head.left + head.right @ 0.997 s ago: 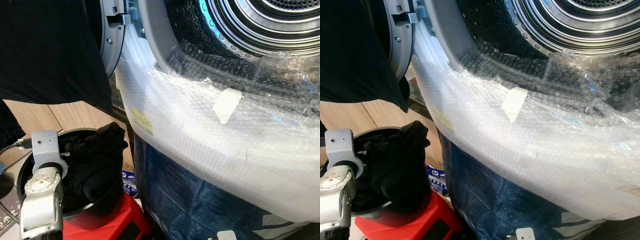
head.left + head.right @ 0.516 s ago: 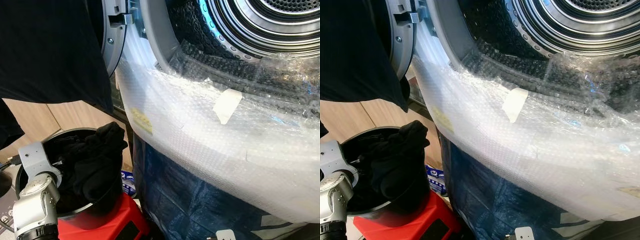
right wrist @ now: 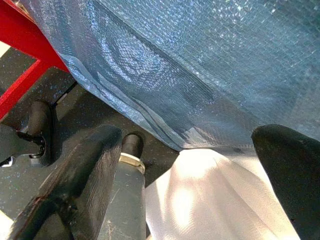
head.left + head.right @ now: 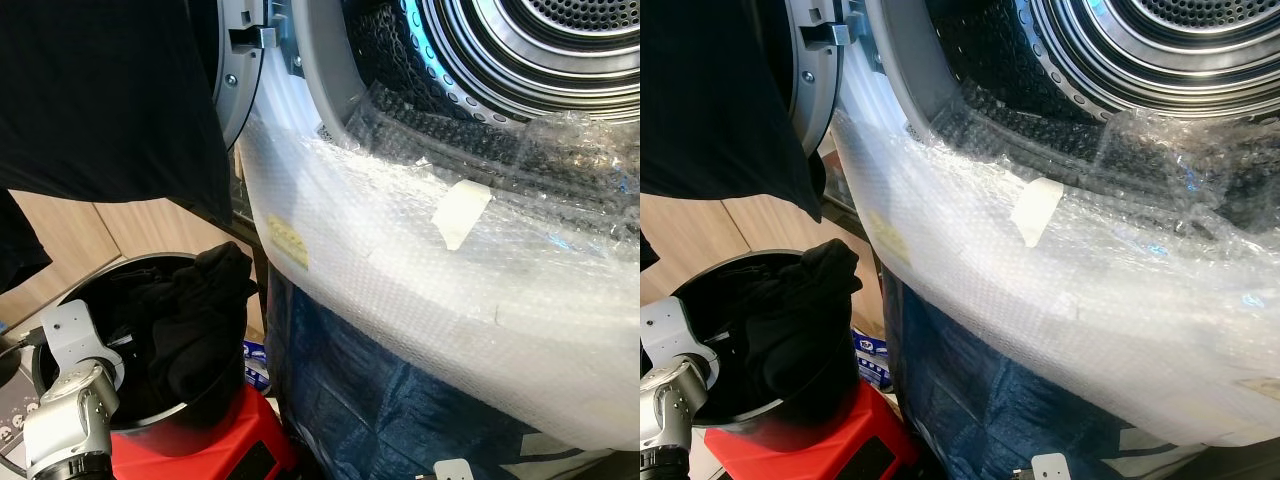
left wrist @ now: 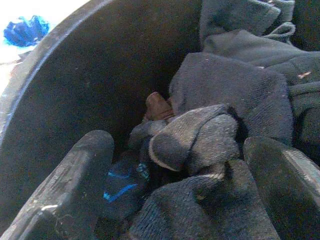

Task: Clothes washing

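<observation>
1. We see the washing machine drum (image 4: pixel 540 40) open ahead of us, its lower front wrapped in bubble wrap (image 4: pixel 420 260) with a strip of tape (image 4: pixel 458 212) stuck on it.
2. Below the wrap hangs a blue plastic sheet (image 4: pixel 370 400).
3. At lower left a black bucket (image 4: pixel 215 395) stands on a red stool (image 4: pixel 200 455), with dark clothes (image 4: pixel 190 320) heaped in it and rising above the rim.
4. Our left arm (image 4: pixel 65 420) reaches into the bucket; in the wrist view the left claw (image 5: pixel 185 165) is spread, its fingers (image 5: pixel 75 175) on either side of a bunched dark sock (image 5: pixel 200 140), not yet closed on it.
5. Our right claw (image 3: pixel 185 170) hangs low, fingers spread, near the blue sheet and what seems to be a white cloth (image 3: pixel 200 200).
6. A dark garment (image 4: pixel 100 100) hangs at upper left.
</observation>
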Motion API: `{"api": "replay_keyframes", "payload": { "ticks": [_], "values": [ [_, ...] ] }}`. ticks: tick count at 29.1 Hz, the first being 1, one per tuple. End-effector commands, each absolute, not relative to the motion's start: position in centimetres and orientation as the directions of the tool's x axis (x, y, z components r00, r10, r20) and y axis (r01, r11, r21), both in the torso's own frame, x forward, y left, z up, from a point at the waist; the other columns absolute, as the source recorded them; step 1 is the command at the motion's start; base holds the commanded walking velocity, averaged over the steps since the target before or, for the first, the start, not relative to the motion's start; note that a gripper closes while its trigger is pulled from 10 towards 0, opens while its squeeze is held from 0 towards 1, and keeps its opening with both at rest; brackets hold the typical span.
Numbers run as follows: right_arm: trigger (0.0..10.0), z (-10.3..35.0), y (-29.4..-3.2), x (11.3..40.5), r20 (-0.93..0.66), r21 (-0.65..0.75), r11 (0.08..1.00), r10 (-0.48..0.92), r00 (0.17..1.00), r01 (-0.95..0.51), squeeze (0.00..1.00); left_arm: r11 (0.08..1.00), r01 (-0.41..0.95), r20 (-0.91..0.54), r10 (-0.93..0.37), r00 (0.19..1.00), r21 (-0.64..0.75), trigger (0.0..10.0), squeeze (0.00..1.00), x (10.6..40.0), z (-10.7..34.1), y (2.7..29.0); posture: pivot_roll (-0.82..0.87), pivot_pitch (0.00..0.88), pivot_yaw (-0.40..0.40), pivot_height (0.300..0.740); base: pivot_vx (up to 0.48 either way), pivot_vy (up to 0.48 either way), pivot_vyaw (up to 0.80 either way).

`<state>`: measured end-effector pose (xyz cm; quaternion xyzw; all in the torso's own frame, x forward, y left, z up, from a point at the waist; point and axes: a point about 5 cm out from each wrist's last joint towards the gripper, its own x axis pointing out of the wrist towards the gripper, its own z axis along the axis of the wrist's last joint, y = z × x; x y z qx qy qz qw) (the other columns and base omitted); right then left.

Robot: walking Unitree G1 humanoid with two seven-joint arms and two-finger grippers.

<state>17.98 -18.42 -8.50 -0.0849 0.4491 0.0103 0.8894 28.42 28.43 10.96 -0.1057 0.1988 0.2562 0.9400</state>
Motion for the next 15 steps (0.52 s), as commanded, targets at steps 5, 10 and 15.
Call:
{"api": "replay_keyframes", "payload": {
  "ticks": [5, 10, 15],
  "values": [
    [10.0, -8.6, -18.8, 17.7, -0.808, -0.149, 0.984, -0.066, 0.585, -0.094, 0.00, 0.862, -0.492, -0.455, 0.394, 0.799, -0.117, 10.0, 0.00, 28.8, 10.3, 27.6, 0.12, 0.108, -0.041, 0.740, 0.000, 0.000, 0.00],
    [10.0, -8.7, -19.0, 17.5, -0.811, -0.155, 0.982, -0.066, 0.582, -0.105, 0.00, 0.895, -0.422, -0.491, 0.306, 0.816, -0.143, 10.0, 0.00, 29.5, 9.4, 25.8, 0.11, 0.110, -0.048, 0.740, 0.000, 0.000, 0.00],
    [10.0, -8.7, -18.9, 17.5, -0.810, -0.153, 0.983, -0.064, 0.582, -0.104, 0.00, 0.909, -0.385, -0.496, 0.263, 0.828, -0.161, 10.0, 0.00, 29.8, 9.4, 25.0, 0.11, 0.110, -0.048, 0.740, 0.000, 0.000, 0.00]
  ]
}}
